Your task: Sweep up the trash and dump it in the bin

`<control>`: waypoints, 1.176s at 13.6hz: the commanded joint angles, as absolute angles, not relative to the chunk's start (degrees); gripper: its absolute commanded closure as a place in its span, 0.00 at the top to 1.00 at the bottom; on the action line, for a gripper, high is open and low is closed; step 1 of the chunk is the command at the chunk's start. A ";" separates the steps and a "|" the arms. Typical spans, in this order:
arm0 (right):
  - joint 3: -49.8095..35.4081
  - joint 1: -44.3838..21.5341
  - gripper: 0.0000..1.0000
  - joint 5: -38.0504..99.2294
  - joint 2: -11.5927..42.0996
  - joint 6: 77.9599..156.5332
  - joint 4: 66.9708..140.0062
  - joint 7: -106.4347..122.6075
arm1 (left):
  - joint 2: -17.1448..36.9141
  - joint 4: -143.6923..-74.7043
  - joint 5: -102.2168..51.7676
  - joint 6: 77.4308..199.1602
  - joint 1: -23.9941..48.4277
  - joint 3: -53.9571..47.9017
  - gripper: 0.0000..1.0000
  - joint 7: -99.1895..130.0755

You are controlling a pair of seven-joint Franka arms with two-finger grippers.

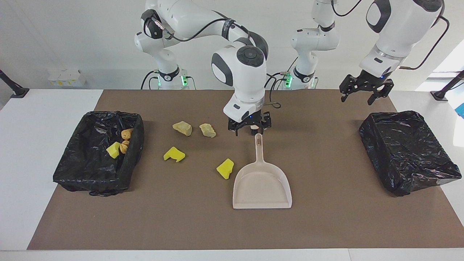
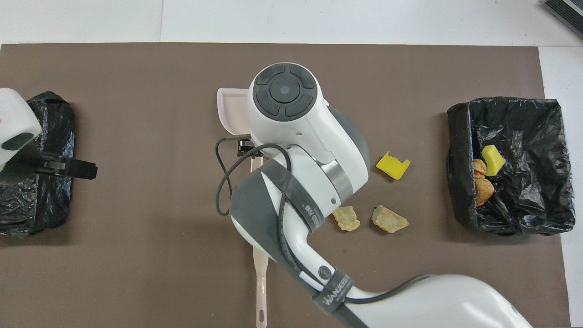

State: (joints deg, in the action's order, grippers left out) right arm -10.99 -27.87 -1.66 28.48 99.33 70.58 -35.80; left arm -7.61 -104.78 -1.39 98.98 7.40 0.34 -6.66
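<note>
Right gripper: jaws apart, empty, hanging well above where the dustpan's handle joins the pan.
Left gripper: open, empty, up beside the empty bin.
Trash: two beige lumps, two yellow chunks loose on the mat; three scraps in the other bin.
Risk: a clumsy re-grasp could nudge the dustpan into the nearby yellow chunk, scattering it.

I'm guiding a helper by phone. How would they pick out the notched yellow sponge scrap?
Start at the black-lined bin holding scraps, at the right arm's end of the brown mat. Between it and the beige dustpan lie four loose scraps. The notched yellow sponge is the loose one closest to that bin; the other yellow chunk, beside the dustpan, has no stepped cut-out.
</note>
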 commanded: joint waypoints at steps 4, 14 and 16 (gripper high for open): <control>-11.16 -32.50 1.00 8.41 7.33 110.43 106.99 -38.38 | -10.29 -110.40 -1.67 105.81 10.02 1.14 1.00 -6.42; -11.16 -42.45 1.00 11.60 4.75 123.57 122.51 -44.30 | 4.38 -96.42 -1.67 110.47 10.63 1.06 1.00 -6.50; -11.16 -44.11 1.00 11.60 4.49 123.93 123.83 -44.56 | 8.33 -94.41 -1.67 110.83 13.78 1.05 1.00 -3.98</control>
